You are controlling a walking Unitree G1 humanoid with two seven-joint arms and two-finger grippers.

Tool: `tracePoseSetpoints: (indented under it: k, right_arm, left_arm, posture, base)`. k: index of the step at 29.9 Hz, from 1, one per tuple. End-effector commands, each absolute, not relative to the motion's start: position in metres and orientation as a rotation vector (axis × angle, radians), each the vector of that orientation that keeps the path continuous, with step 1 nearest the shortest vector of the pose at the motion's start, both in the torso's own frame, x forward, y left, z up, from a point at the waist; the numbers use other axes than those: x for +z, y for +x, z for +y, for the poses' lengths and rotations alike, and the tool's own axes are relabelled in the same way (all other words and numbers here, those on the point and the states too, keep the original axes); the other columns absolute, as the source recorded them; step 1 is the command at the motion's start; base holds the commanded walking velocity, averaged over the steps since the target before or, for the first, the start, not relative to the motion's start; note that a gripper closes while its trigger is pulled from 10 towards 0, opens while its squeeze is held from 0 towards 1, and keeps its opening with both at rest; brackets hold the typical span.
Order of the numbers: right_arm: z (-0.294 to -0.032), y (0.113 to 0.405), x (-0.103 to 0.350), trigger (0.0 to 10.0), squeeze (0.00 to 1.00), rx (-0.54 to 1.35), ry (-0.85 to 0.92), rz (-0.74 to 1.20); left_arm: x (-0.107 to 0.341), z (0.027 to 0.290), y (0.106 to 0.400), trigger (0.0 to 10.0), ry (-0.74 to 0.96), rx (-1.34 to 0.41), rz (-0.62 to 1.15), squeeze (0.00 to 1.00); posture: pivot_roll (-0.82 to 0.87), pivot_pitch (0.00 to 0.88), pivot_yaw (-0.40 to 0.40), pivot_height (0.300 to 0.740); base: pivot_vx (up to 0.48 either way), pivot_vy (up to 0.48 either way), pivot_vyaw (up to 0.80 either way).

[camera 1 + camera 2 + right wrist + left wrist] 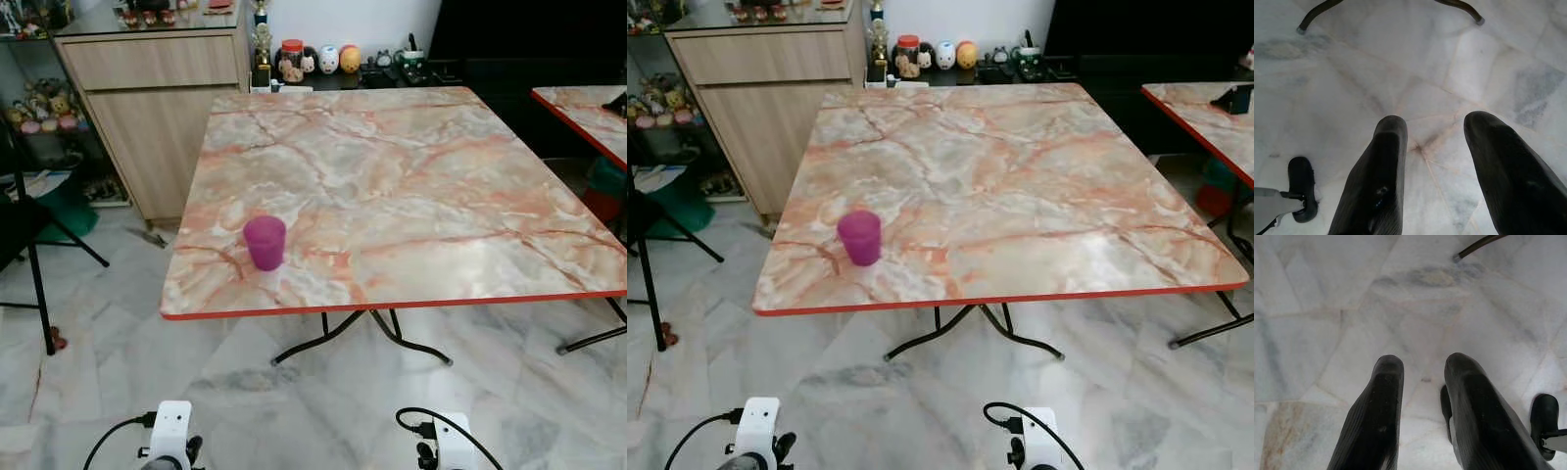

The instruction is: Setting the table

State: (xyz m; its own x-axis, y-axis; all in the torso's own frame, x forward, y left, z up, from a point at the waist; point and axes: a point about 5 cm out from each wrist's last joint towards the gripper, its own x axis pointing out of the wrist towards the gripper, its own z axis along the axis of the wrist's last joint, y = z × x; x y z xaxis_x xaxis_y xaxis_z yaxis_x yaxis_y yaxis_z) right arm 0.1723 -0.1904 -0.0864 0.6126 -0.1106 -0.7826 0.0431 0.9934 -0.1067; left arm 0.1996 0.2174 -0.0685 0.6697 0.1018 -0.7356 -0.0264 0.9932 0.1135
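Table [411, 176] with a marbled top and red edge stands ahead of me on dark folding legs. One purple cup [265, 242] sits upright on it, near the front edge toward my left corner, with bare tabletop around it. I see both arms hanging low over the pale marble floor [1312, 308]. Left gripper [1422, 377]: fingers parted, holding nothing. Right gripper [1435, 142]: fingers spread somewhat wider, also holding nothing. Wooden cabinet [157, 108] stands beyond the table's far left corner, and a second table [588, 113] stands at right.
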Motion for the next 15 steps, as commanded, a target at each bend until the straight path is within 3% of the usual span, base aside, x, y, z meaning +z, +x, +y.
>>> tracePoseSetpoints:
  k: [1,15]
  right_arm:
    - [-0.1944,0.1694,-0.0871,10.0,0.00,-0.099,-0.076,0.912]
    - [-0.1942,0.1688,-0.0876,10.0,0.00,-0.093,-0.074,0.918]
  left_arm:
    - [-0.0691,0.2106,0.2014,10.0,0.102,0.056,0.836,0.00]
    - [-0.0674,0.2092,0.2046,10.0,0.093,0.055,0.822,0.00]
  posture:
    - [0.00,0.000,-0.007,0.740]
    - [0.01,0.000,-0.008,0.740]
  base:
    - [0.000,0.000,0.00]
    - [0.000,0.000,0.00]
